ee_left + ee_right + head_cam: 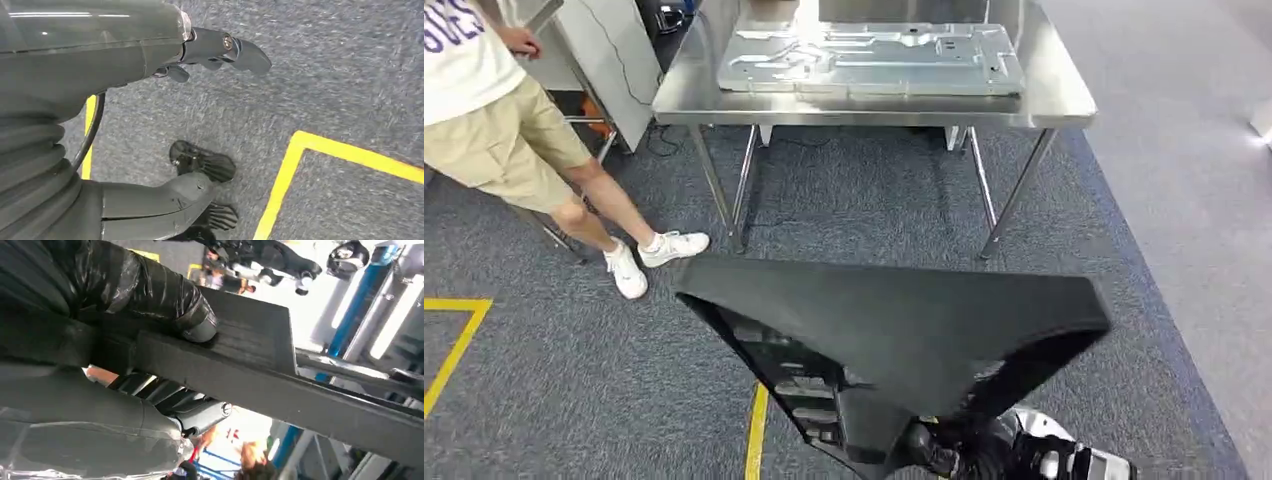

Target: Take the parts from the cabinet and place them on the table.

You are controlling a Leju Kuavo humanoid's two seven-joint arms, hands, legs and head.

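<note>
Filling the lower middle of the head view: one large black part (904, 340), roughly triangular, flat panel uppermost, ribbed structure visible along its lower left edge. It is carried above the grey carpet (574, 380), short of the table (1064, 100).

Right robot hand (165, 365): grasping the part. In the right wrist view the dark thumb (195, 322) lies over the top face of the part's edge and the grey fingers sit beneath it, so the edge is clamped between them. In the head view the hand and silver wrist appear at the part's lower tip, near the bottom edge.

Left robot hand (220, 52): holding nothing. In the left wrist view it is wide open, and it hangs above the carpet, with yellow floor tape (300, 160) below.

Table: stainless steel, thin legs, standing on the carpet at the top of the head view. On it lies one large pressed sheet-metal panel (874, 60), flat, covering most of the top.

Person (504, 120): at the upper left of the head view, beside the table's left end; white shirt, khaki shorts, white shoes, one hand on a grey cabinet or stand (614, 50) there.

Floor: grey carpet, with a lighter band on the right; yellow tape lines at the left and below the part.
</note>
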